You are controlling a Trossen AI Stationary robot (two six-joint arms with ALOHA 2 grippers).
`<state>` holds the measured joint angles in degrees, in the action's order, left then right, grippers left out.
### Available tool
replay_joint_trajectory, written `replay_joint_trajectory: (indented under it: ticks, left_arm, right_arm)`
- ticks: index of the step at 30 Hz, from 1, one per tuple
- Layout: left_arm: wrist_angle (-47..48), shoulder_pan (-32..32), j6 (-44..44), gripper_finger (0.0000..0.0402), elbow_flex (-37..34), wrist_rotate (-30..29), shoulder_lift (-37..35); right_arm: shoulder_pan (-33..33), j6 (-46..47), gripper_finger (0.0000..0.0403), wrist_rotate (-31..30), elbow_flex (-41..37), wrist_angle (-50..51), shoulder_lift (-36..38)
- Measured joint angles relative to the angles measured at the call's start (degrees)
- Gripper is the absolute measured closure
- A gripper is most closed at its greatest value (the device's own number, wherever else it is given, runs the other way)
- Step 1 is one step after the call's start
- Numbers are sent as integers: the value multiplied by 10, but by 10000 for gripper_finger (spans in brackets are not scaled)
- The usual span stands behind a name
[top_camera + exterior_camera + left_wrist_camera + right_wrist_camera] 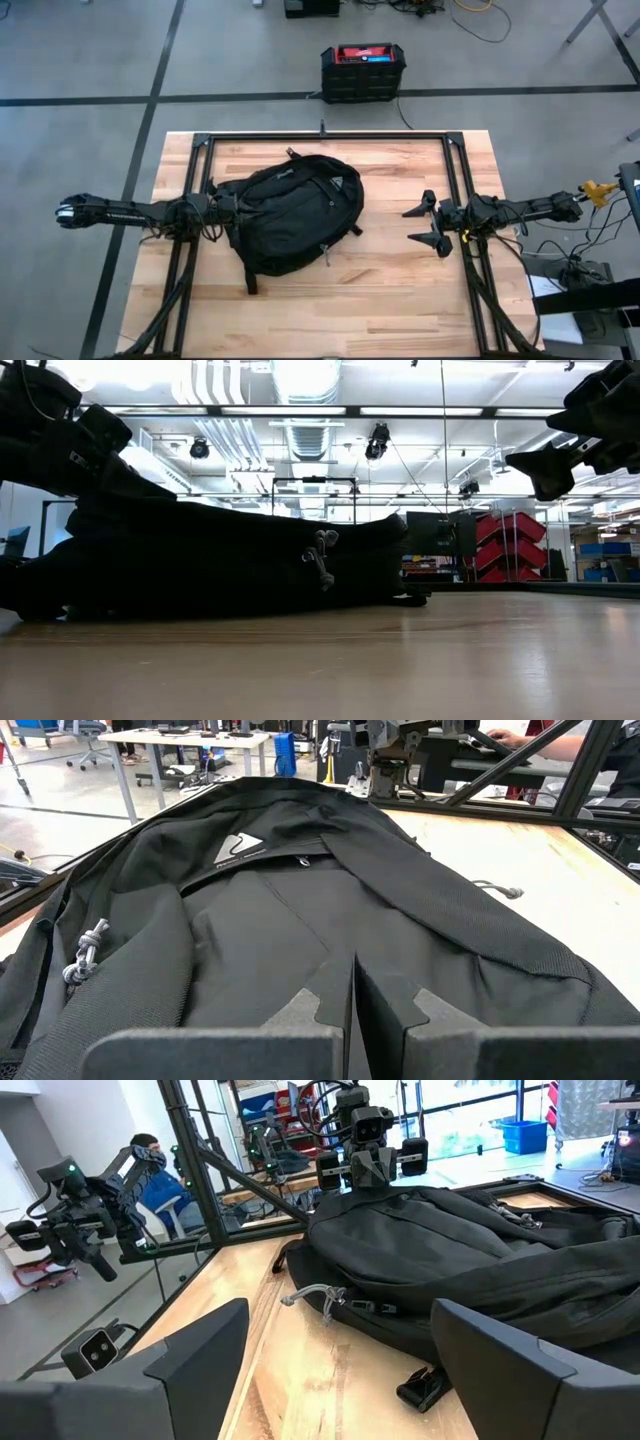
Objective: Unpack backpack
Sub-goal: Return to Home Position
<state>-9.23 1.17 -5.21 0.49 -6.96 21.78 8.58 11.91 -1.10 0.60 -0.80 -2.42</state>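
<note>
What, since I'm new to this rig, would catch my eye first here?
The large black backpack lies flat in the middle of the wooden table. The left gripper, shut, is over its left edge, while the right gripper hangs open over bare wood to its right, apart from it. A black-and-red box stands on the floor beyond the table.

The left arm stretches level from its side toward the middle. The left gripper (pixel 227 206) has both fingers (pixel 300 1015) pressed together, with nothing between them. The right arm reaches in from the opposite side. The right gripper (pixel 424 222) is raised, its fingers (pixel 195 1350) spread wide and empty.
</note>
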Motion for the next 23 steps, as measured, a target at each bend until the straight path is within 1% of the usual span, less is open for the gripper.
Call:
replay_joint_trajectory:
  ticks: [8, 23]
  left_arm:
    - [0, 0, 0, 402, 0, 0, 0]
    - [0, 0, 0, 402, 0, 0, 0]
  right_arm:
    - [0, 0, 90, 0, 0, 0, 0]
    - [0, 0, 89, 0, 0, 0, 0]
